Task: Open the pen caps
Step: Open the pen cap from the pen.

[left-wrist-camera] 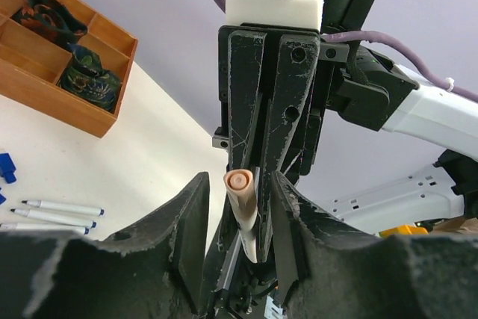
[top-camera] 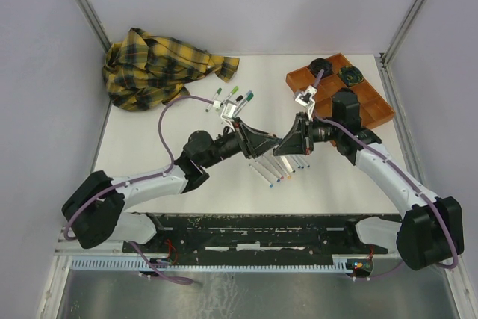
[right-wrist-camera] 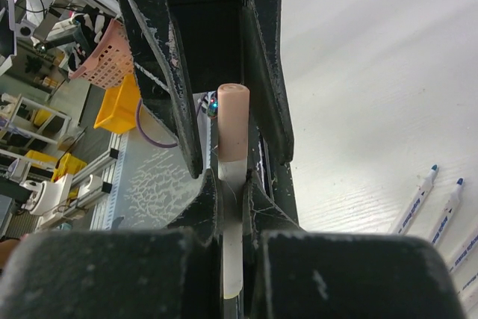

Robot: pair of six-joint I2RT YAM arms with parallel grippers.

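Above the bench (top-camera: 224,192), the right gripper (right-wrist-camera: 231,192) pinches a white pen barrel (right-wrist-camera: 232,259) in its jaws, steadying it so the left gripper (left-wrist-camera: 239,192), jaws spread either side of the peach pen cap (right-wrist-camera: 231,121), can likely pull it off.

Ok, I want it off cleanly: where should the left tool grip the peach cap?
Grip the peach cap on its round sides, short of the seam with the white barrel, across its axis. The right tool clamps the barrel; the cap and part of the barrel stick out.
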